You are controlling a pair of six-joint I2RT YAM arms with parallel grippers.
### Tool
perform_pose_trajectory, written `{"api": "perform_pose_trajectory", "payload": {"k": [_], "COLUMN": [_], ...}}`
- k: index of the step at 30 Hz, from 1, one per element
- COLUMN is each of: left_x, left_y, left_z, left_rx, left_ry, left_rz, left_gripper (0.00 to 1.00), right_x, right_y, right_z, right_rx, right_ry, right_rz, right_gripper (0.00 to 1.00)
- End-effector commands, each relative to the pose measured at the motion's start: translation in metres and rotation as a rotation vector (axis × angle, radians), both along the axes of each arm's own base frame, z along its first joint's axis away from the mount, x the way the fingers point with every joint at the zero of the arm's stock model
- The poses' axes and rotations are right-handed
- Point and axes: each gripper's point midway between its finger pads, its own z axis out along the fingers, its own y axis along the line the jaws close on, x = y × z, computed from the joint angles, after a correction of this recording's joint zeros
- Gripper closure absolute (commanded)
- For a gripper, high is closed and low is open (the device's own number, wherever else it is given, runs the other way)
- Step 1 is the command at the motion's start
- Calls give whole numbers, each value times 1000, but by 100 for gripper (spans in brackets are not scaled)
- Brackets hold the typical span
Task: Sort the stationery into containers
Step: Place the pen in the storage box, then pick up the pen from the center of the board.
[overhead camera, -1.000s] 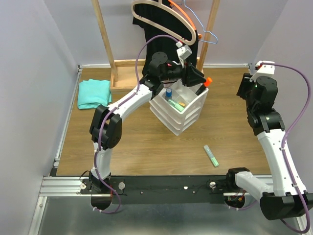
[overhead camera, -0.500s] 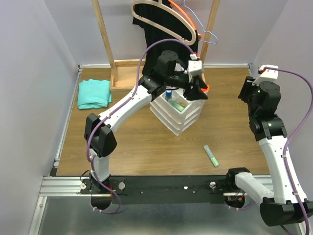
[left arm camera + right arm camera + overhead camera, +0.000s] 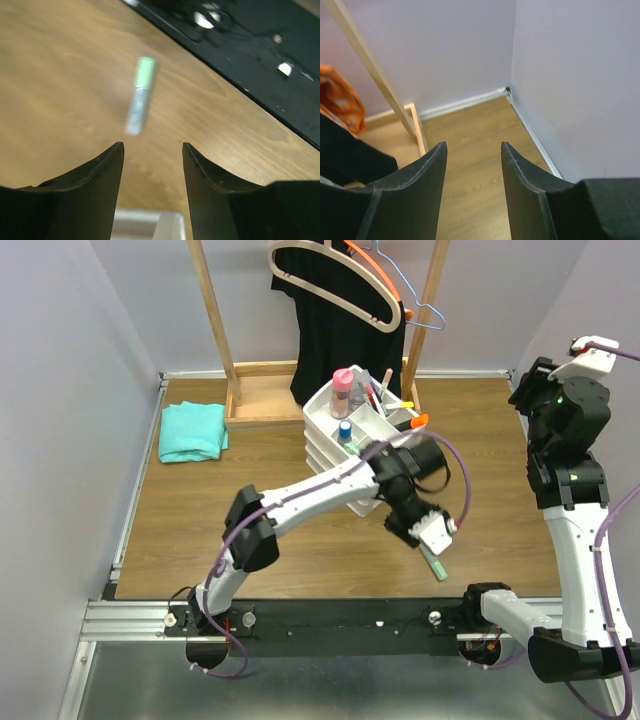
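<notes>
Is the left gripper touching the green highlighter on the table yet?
Apart. The left wrist view shows the green highlighter lying ahead of the open left gripper, with bare table between it and both fingertips.

Pale lilac walls, wood-grain tabletop, wooden rack at the back, teal cloth beside it

teal folded cloth chilling on the far left of the wood-grain table, wooden rack at the back, black garment draped on a curved wooden hanger, orange hanger and thin wire hanger beside it, pale lavender walls, black rail along the near edge
</notes>
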Motion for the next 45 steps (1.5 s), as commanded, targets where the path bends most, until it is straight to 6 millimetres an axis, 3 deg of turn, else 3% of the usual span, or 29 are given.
{"api": "perform_pose_trajectory", "payload": {"k": [1, 2, 11, 14, 20, 37, 41, 44, 45], "left_x": [-13, -20, -40, -36, -26, -31, -33, -36, -37], "left_y": [3, -3, -38, -55, -68, -73, -64, -52, -49], "left_z": [-62, -77, -120, -127, -142, -180, -192, -202, -204], "left_rx": [146, 173, 174, 156, 145, 211, 267, 316, 329], "left_ry": [-107, -97, -128, -150, -186, -40, -13, -1, 3], "left_rz": [-140, -160, -221, -207, -199, -157, -142, -155, -157], "left_gripper": [43, 45, 47, 47, 47, 51, 53, 60, 67], "right_x": [-3, -4, -14, -17, -20, -23, -24, -23, -23], "right_y": [-8, -8, -3, 0, 0, 1, 1, 2, 2], "right_z": [41, 40, 14, 7, -5, -24, -27, -27, -27], "right_rx": [27, 26, 36, 53, 62, 68, 71, 74, 74], "right_ry": [-95, -90, -24, -14, 10, 51, 54, 52, 53], "right_rz": [-49, -47, -19, -5, -5, -2, -3, -1, 0], "right_gripper": [45, 45, 45, 45, 45, 44, 44, 44, 44]}}
